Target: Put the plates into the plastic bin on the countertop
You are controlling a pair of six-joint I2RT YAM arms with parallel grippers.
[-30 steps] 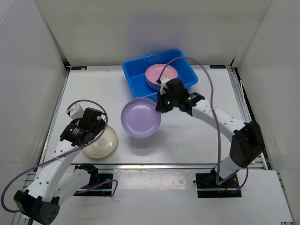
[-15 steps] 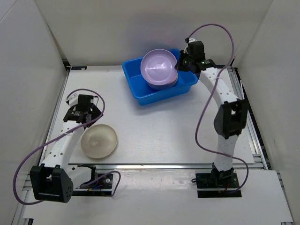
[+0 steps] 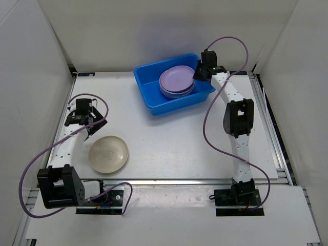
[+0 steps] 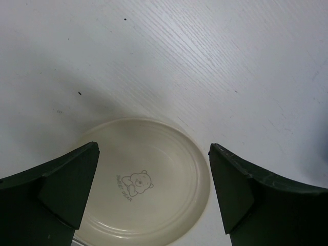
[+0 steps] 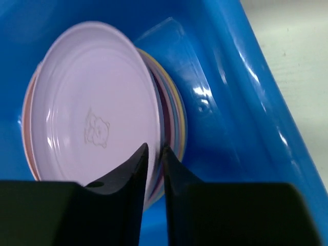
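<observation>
The blue plastic bin (image 3: 145, 88) stands at the back of the white countertop (image 3: 179, 146). Inside it lies a stack of plates (image 5: 178, 120) with a purple plate (image 3: 176, 81) on top. My right gripper (image 3: 195, 76) is at that plate's right rim. In the right wrist view its fingers (image 5: 155, 149) stand a narrow gap apart on either side of the purple plate's (image 5: 92, 113) edge. A cream plate (image 3: 108, 154) with a bear mark lies alone at the front left. My left gripper (image 4: 154, 148) hangs wide open above it, holding nothing.
White walls close in the table on three sides, and metal rails run along its edges. The bin's right wall (image 5: 246, 107) is close beside my right fingers. The right arm reaches up along the table's right side.
My right arm carried the purple plate from mid-table into the bin and laid it on the stack, then its fingers parted slightly. The left arm drew back toward the left wall.
</observation>
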